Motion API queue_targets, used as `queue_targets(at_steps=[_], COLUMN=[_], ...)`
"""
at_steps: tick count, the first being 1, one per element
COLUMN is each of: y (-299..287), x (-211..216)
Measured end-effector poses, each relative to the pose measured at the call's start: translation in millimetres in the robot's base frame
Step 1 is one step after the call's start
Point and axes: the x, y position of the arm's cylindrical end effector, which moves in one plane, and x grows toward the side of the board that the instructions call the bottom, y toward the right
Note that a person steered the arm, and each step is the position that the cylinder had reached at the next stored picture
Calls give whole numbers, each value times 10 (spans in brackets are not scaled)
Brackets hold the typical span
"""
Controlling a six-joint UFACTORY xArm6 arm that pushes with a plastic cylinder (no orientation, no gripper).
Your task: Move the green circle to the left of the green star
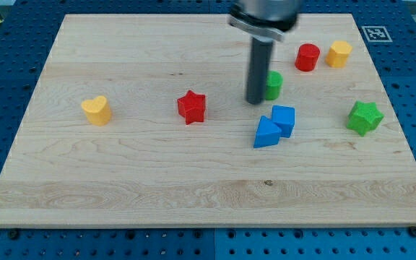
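My tip (256,101) rests on the wooden board (121,180), pressed against the view's left side of the green circle (274,84); the rod hides part of that block; no claw on this rod, so nothing is gripped; green circle sits just above the blue cube (284,119) and blue triangle (266,133), which touch each other; green star (365,117) lies well apart toward the view's right, lower than the circle; red circle (308,57) and yellow hexagon (339,53) stand close together near the view's top right; red star (191,107) left of my tip; yellow heart (96,110) far toward the view's left.
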Motion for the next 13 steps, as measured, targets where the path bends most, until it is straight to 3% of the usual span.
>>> queue_targets(at_steps=[1, 4, 6, 7, 10, 12, 13], y=[338, -522, -771, -941, 914, 563, 682], x=[145, -143, -174, -396, -522, -591, -440])
